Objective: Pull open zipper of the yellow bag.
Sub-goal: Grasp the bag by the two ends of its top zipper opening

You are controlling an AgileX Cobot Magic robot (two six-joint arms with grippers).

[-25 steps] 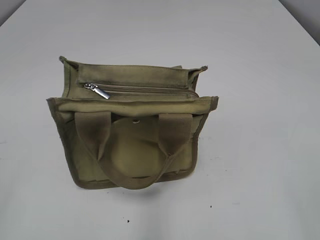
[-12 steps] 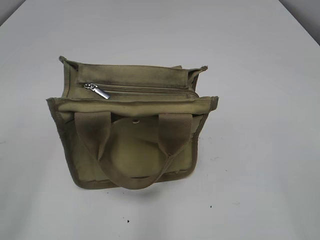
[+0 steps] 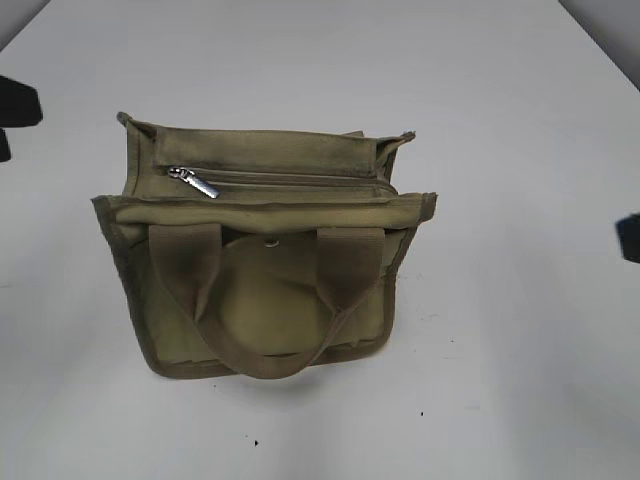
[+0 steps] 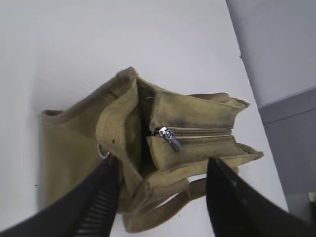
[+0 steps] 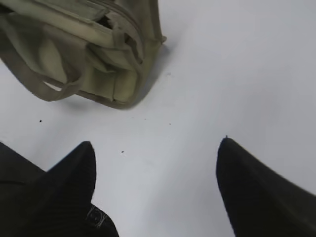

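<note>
The yellow bag point(image 3: 260, 300) stands in the middle of the white table, its front handle loop hanging toward the camera. Across its top runs the zipper point(image 3: 300, 181), closed, with the silver pull tab point(image 3: 197, 182) at its left end. My left gripper point(image 3: 14, 105) shows as a dark shape at the left edge, apart from the bag. In the left wrist view it point(image 4: 163, 165) stands open above the bag's end, the pull tab point(image 4: 172, 138) beyond its fingers. My right gripper point(image 3: 629, 237) is at the right edge; it point(image 5: 155, 144) is open over bare table, the bag point(image 5: 84, 54) ahead to the left.
The white table point(image 3: 520, 120) lies bare on all sides of the bag, with a few small dark specks point(image 3: 256, 441) near the front. A round silver snap stud point(image 3: 272, 241) sits on the bag's front. The table's far corners show grey floor point(image 3: 610, 20).
Both grippers have come into the exterior view, the left at the left edge and the right at the right edge. The bag and its zipper have not moved.
</note>
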